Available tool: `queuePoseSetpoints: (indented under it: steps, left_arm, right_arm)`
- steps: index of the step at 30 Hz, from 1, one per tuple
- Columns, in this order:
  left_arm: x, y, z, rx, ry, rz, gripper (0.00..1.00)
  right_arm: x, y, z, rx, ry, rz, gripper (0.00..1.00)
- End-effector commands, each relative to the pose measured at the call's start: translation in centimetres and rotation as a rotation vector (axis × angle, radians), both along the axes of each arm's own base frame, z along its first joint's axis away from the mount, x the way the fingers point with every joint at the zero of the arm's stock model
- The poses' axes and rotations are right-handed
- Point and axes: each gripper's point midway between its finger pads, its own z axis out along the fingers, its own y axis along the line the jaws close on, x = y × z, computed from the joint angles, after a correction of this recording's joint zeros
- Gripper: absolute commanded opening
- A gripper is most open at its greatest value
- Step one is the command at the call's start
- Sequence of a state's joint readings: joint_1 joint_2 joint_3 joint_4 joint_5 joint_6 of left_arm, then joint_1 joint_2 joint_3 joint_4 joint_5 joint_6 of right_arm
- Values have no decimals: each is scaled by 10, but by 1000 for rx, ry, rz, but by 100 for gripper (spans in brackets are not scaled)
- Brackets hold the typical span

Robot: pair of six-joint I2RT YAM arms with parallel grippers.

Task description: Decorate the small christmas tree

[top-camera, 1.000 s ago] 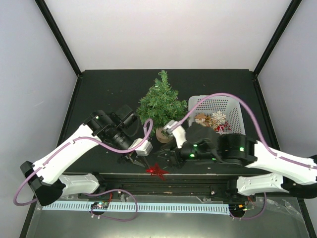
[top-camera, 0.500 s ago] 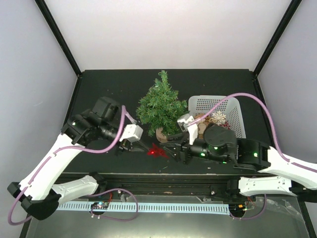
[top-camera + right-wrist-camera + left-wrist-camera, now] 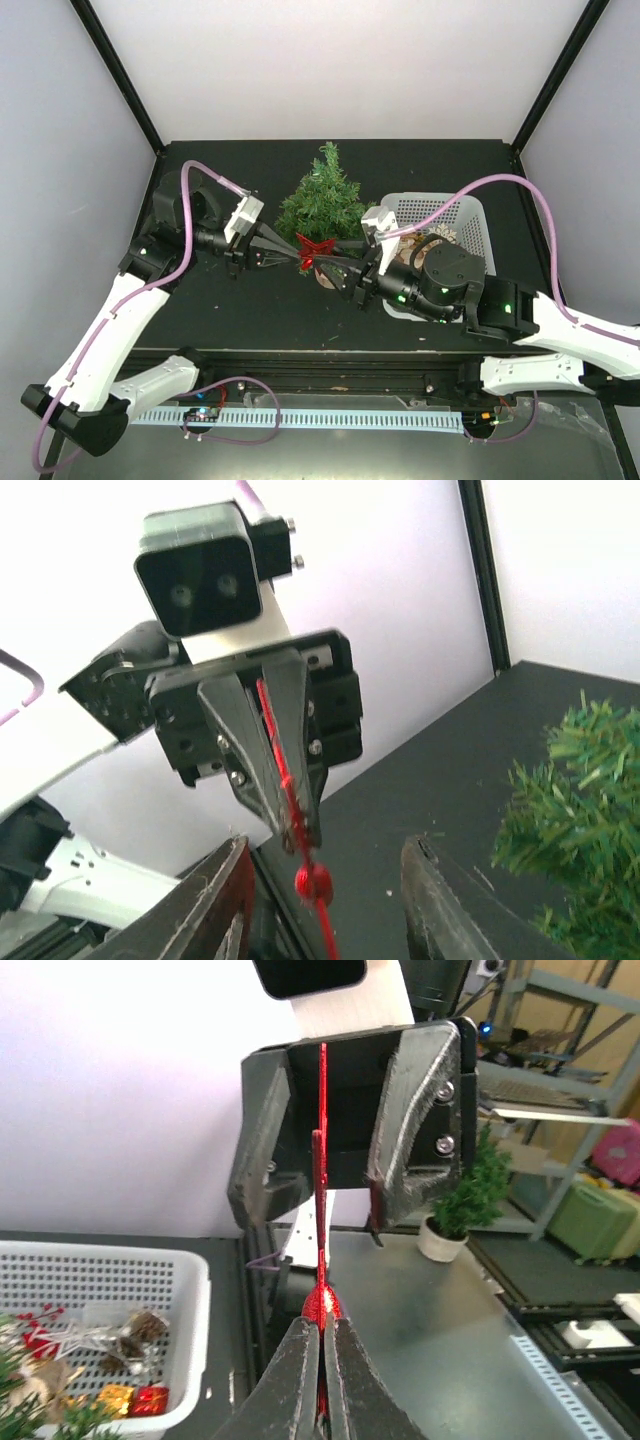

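At the table's [image 3: 230,320] back middle the tree [image 3: 322,203] is stood upright, with a white basket [image 3: 470,215] of ornaments just beside it on the right. Up in the air in front of the tree, clear of its branches, a red star [image 3: 312,248] is held. The star is pinched edge-on between the closed fingers of the left gripper [image 3: 296,257], reached in from the left. Facing it from the right, the right gripper [image 3: 335,272] is held with its jaws parted about halfway and nothing gripped, the star's tip being seen between its fingers [image 3: 225,905] without contact.
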State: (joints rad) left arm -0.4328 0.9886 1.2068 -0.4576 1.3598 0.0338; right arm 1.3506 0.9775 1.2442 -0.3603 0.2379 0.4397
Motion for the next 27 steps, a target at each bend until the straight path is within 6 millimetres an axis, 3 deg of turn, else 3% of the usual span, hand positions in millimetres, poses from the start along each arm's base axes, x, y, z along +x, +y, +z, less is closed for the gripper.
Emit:
queuePoseSetpoints:
  steps: [1,5,12,15,17,20,22,27]
  left_arm:
    - [-15,5,20,-45,5,-111,2]
    - [-17,6,20,-46,6,-121,2]
    - [-17,6,18,-46,5,-119,2]
    - [-12,4,16,-45,6,-99,2]
    - [-4,2,13,-39,9,-58,13]
    - [11,5,11,-31,1,17,51]
    - [24,8,10,-25,0,66,67]
    - [59,18,6,-4,-27,240,81]
  right_arm:
    - [10,0,29,50,-76,-52,39]
    - [10,2,32,55,-81,-53,22]
    - [12,-2,29,56,-66,-66,2]
    - [14,-7,33,57,-74,-91,1]
    - [17,-10,37,45,-84,-110,1]
    - [24,-16,53,-2,-109,-156,1]
    - [32,-16,62,-53,-128,-197,1]
    - [64,-27,95,-147,-155,-339,1]
